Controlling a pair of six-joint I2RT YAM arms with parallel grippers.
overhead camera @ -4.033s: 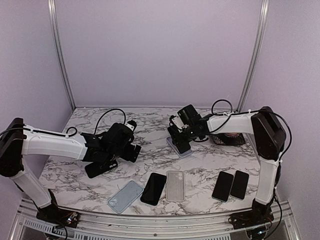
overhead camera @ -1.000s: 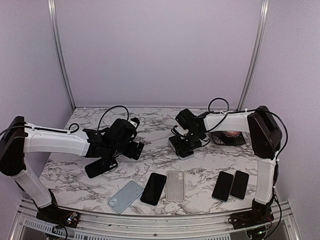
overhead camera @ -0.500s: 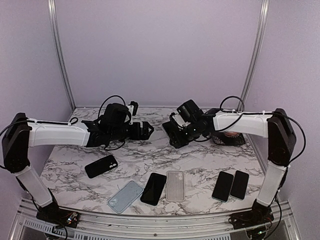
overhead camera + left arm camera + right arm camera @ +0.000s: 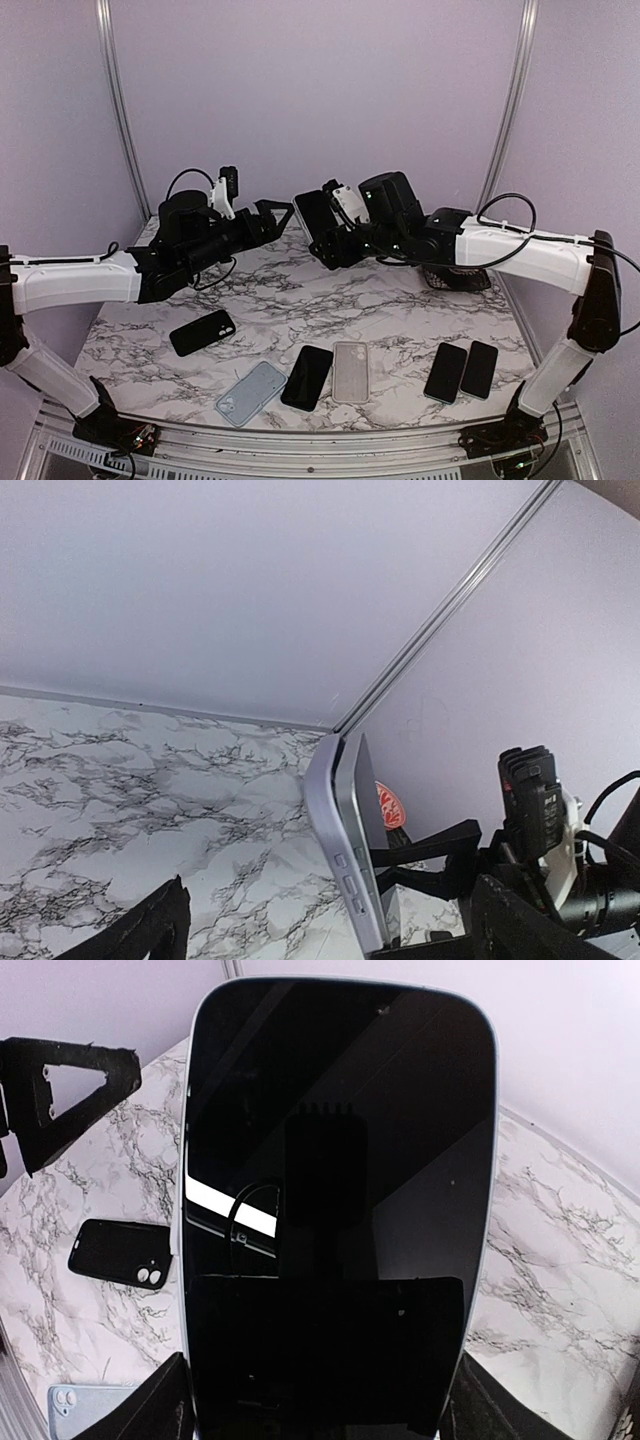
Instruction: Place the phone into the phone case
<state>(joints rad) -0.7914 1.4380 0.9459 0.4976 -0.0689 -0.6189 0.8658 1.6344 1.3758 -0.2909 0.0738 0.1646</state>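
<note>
Right gripper (image 4: pixel 335 245): I had my fingers clamped on the lower part of the phone (image 4: pixel 340 1160), one on each long edge.
Left gripper (image 4: pixel 266 222): I had the jaws spread wide and empty, pointed at the phone, near it but not touching.
Phone: it was up in the air over the far half of the marble table (image 4: pixel 400 320), between my two wrists, standing roughly upright with its dark screen facing my right wrist camera.
Phone case (image 4: pixel 322 810): a pale lavender shell lay against the phone's back. Seen edge-on from my left wrist, I could not tell whether every corner was seated.
Why held so: I judged that lifting the phone clear of the table left both faces free, so my open left jaws could come in and press shell and phone together.
Right arm pose: I reached well out from my base toward the far left, forearm nearly level, wrist turned to present the phone sideways to the other arm.
Left arm pose: I stretched out toward the far right, forearm rising, gripper at about the phone's height.
Table: a black case (image 4: pixel 202 332) and a clear case (image 4: pixel 350 371) lay flat near the front edge, well apart from both grippers.
</note>
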